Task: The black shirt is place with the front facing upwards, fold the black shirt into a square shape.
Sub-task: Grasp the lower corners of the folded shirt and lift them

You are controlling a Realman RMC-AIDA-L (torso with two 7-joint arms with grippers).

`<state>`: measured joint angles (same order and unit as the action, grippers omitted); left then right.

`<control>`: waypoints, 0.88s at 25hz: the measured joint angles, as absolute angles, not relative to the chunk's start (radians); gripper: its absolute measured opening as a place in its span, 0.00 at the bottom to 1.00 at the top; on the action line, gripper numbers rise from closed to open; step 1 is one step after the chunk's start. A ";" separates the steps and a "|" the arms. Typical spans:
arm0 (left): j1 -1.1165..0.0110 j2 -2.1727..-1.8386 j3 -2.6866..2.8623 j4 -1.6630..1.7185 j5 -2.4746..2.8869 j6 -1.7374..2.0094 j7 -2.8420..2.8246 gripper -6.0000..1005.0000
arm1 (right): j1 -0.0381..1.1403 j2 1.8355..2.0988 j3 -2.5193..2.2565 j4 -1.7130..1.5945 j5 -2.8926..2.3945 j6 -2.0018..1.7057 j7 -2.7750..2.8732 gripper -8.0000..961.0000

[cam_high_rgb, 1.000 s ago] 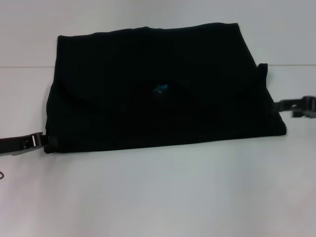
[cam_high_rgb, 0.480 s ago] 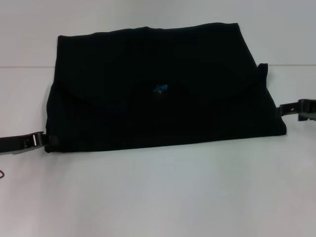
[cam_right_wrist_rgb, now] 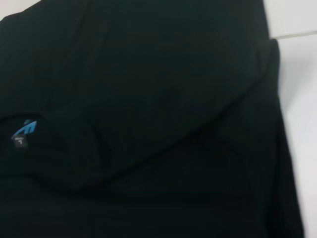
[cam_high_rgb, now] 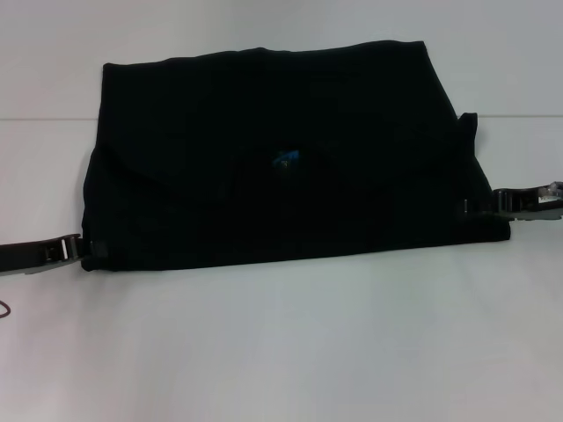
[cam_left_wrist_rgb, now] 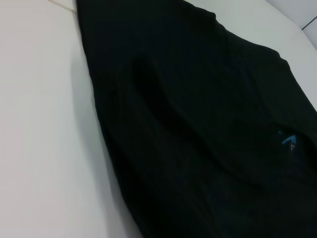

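The black shirt point(cam_high_rgb: 220, 193) lies on the white table point(cam_high_rgb: 281, 352), folded into a wide rectangle with the upper part folded over. Its small blue neck label point(cam_high_rgb: 284, 159) shows near the middle. No lettering is readable. My left gripper point(cam_high_rgb: 88, 251) sits low at the shirt's near left corner, touching the cloth edge. At the shirt's right edge, close to the near right corner, is my right gripper point(cam_high_rgb: 479, 207). The left wrist view is filled by the black shirt point(cam_left_wrist_rgb: 198, 124) and its label point(cam_left_wrist_rgb: 289, 141). In the right wrist view the black shirt point(cam_right_wrist_rgb: 148, 99) and label point(cam_right_wrist_rgb: 25, 130) show too.
Bare white table surface point(cam_high_rgb: 290, 343) stretches in front of the shirt and on both sides. A faint seam line point(cam_high_rgb: 44, 118) crosses the table behind the shirt's left side.
My right gripper has moved down and inward, from beside the shirt's right edge to touching it near the lower right corner. The left gripper and the shirt have hardly moved.
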<state>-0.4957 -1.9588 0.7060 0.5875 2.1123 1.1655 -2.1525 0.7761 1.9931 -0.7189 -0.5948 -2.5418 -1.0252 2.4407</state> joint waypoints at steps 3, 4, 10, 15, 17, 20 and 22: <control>-0.496 -1.960 0.706 0.587 2.112 1.166 -2.152 0.01 | 0.776 1.997 -0.722 -0.592 -2.539 -1.020 2.440 0.87; -0.496 -1.960 0.706 0.587 2.112 1.166 -2.152 0.01 | 0.776 1.998 -0.722 -0.589 -2.539 -1.017 2.440 0.87; -0.497 -1.960 0.705 0.587 2.112 1.169 -2.152 0.01 | 0.776 1.998 -0.726 -0.580 -2.544 -1.005 2.444 0.86; -0.497 -1.959 0.703 0.587 2.112 1.172 -2.152 0.01 | 0.772 1.996 -0.726 -0.580 -2.545 -0.998 2.445 0.78; -0.497 -1.959 0.703 0.587 2.112 1.174 -2.152 0.01 | 0.773 1.996 -0.726 -0.580 -2.545 -0.995 2.442 0.75; -0.497 -1.959 0.702 0.587 2.112 1.176 -2.152 0.01 | 0.775 1.996 -0.727 -0.580 -2.546 -0.994 2.441 0.69; -0.497 -1.958 0.701 0.587 2.112 1.178 -2.152 0.01 | 0.775 1.996 -0.727 -0.580 -2.546 -0.994 2.442 0.65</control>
<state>-0.4971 -1.9578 0.7012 0.5875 2.1118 1.1780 -2.1521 0.7749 1.9957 -0.7273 -0.5797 -2.5460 -0.9935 2.4416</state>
